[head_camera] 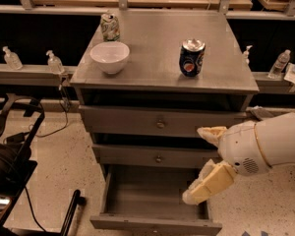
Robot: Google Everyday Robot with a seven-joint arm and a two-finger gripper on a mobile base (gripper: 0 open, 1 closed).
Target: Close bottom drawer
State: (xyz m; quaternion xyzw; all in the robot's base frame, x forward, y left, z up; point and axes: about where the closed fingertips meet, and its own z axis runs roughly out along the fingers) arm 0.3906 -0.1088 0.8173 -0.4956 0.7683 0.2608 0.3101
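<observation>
Camera view: gripper over the open bottom drawer

Bottom drawer [142, 193] stands pulled well out of the cabinet [137, 75] toward the camera, empty, long axis running left to right. Gripper [192, 164] hangs over the drawer's right rear corner, fingers spread wide — nothing held. The drawer's front panel lies below the gripper and nearer the camera, so the push likely calls for reaching out past that panel first. Middle drawer [137, 155] sits just behind the gripper — a collision risk. Bowl [109, 57] and can [192, 58] on top are well apart from the path.
</observation>
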